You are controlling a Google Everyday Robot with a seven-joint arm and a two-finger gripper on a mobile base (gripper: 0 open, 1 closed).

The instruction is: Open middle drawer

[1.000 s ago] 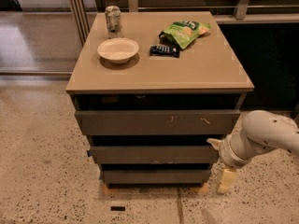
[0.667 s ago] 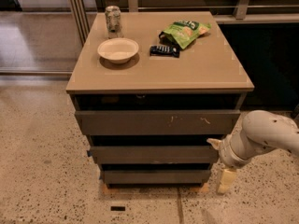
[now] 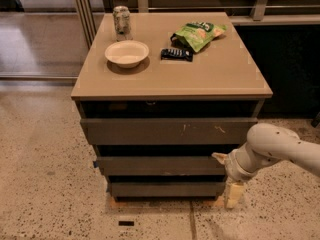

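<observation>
A: status on the middle drawer (image 3: 160,165)?

B: 2nd of 3 in the cabinet under the tan tabletop (image 3: 225,74). Plain dark grey front, no handle, no marks. Sits between the top drawer (image 3: 165,130) (pale scratches right of centre) and the bottom drawer (image 3: 165,188). Dark gaps above and below it. Nothing of its inside is visible, so it looks shut or as good as.

A: any change vs 1 s ago?

B: Only the arm. Drawer front same place, arm (image 3: 280,146) a little lower and further left, stuff on top hasn't shifted.

A: gripper?

B: Gripper (image 3: 224,180) is at the cabinet's front right, low down, at the right end of the middle drawer. Arm comes in from the right edge of the shot, pale and rounded. Jaws are apart, wide. One tip points left at the top right corner of the middle front. It's right at the edge, and I can't tell if it's actually touching. The other finger hangs down past the bottom drawer's right end, towards the floor (image 3: 45,184). Nothing is held between them.

A: tabletop?

B: Bowl (image 3: 127,52) front left, can (image 3: 121,20) behind it, green chip bag (image 3: 199,33) at the back, centre-right, small dark packet (image 3: 176,54) just in front of the bag.
</observation>
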